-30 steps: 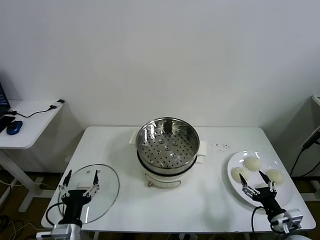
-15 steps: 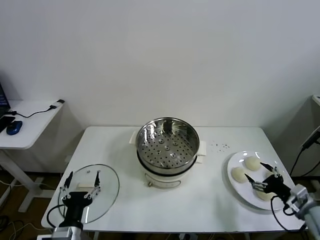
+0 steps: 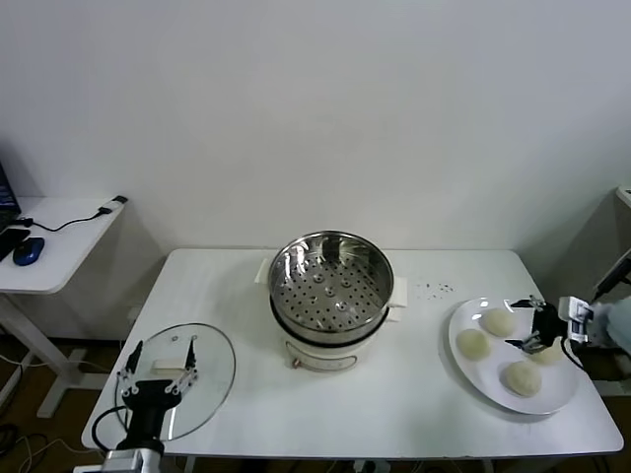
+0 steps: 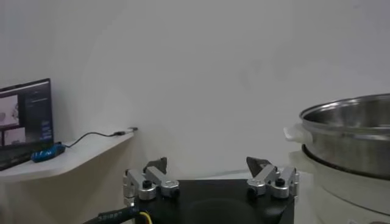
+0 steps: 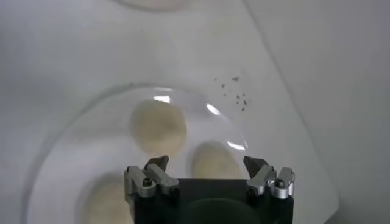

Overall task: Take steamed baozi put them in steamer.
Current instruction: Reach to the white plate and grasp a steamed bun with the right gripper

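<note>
White worktop (image 3: pixel 414 394) under a bare white wall carries all items. Nearest, the left gripper (image 3: pixel 158 361) hangs parked over the glass lid (image 3: pixel 212 370), jaws wide, empty. On the right, the right gripper (image 3: pixel 523 323) hovers over the white plate (image 3: pixel 463 367) with jaws wide, holding nothing; four steamed baozi (image 3: pixel 473 343) lie there. Farther back, the steamer (image 3: pixel 331 286) stands empty. Step in hand: approach for first pick. Next move: descend, straddle one bun, close gently.

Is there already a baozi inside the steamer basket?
No, in the head view the steamer shows only its bare perforated bottom, and the baozi lie on the white plate.
</note>
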